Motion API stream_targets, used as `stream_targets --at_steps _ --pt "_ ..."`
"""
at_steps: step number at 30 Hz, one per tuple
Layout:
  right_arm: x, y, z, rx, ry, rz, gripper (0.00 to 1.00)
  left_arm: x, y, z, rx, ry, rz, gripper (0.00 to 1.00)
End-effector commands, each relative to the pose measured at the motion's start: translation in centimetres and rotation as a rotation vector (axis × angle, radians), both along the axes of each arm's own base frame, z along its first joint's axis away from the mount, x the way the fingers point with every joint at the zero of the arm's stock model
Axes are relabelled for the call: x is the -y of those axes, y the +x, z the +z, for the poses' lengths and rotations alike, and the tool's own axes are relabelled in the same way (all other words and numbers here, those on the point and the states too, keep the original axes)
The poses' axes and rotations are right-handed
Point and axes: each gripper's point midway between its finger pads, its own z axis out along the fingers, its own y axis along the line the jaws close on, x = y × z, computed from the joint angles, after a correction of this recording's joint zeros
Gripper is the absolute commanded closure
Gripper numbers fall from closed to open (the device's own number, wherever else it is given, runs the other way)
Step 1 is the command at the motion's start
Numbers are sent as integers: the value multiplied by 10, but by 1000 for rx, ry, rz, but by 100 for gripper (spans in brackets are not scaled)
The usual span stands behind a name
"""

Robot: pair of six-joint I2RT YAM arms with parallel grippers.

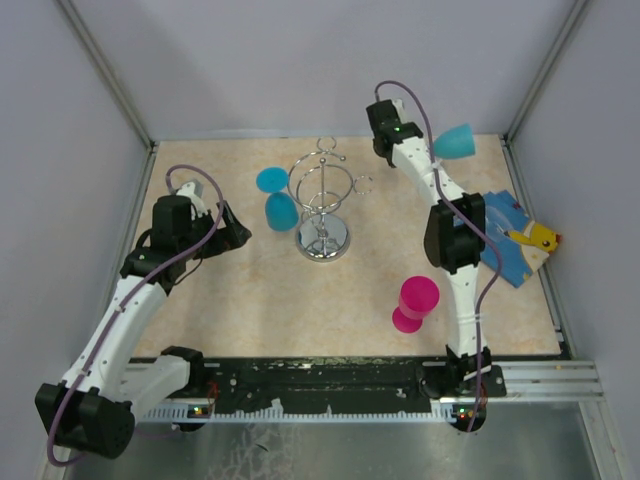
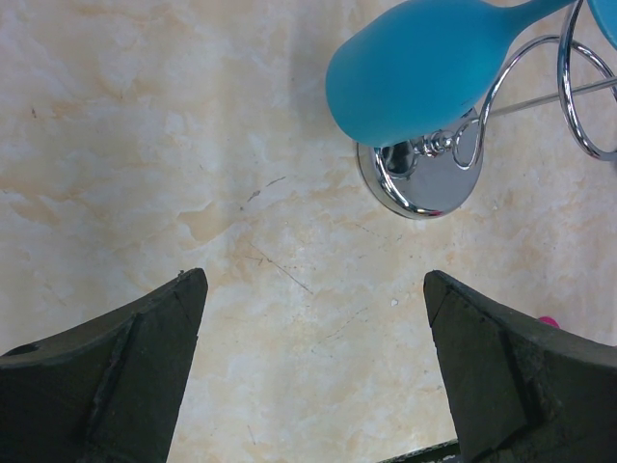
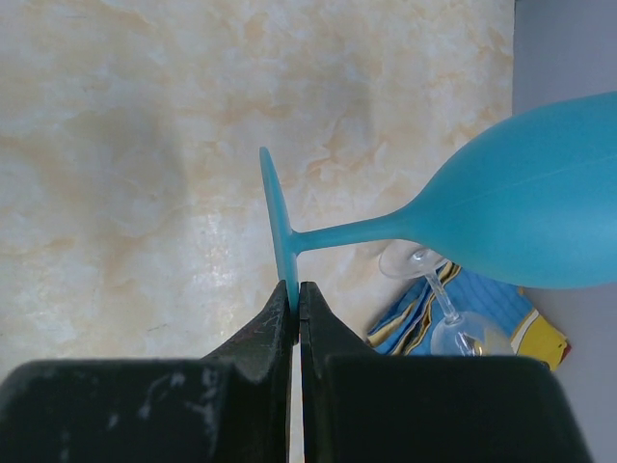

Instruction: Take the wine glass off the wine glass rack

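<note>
Right pincer (image 3: 295, 292), arm outstretched, clamps wine glass (image 3: 521, 217) by its foot; left pincer (image 2: 313, 280) gapes

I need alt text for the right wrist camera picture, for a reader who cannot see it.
The right fingers, shut, pinch the round foot of a blue wine glass held sideways, bowl to the right, above a beige marbled table. Behind it a clear glass lies on a blue and yellow cloth.

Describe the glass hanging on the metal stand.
Find the shiny wire rack in the middle. A blue wine glass hangs bowl-down on its left-arm side. The other blue glass is in the right claw, the pink one on the table.
</note>
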Motion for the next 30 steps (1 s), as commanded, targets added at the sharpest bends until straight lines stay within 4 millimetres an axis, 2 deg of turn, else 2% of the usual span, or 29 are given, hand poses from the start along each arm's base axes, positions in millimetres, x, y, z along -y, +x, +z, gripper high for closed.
stream_targets --at_steps 1,5,14,26,30 --pt "13 2 -11 -10 -126 -28 100 0 2 7 21 -7 -2 1" --pt "26 -3 -21 -28 -192 -44 100 -1 1 9 23 -2 -2 0" --pt "61 -12 -27 -53 -226 -74 100 1 2 7 20 -10 -10 0" --pt "68 -10 -42 -80 -351 -85 100 1 1 7 19 -5 -11 0" --pt "70 -11 -55 -106 -406 -92 100 2 0 7 16 -11 -16 0"
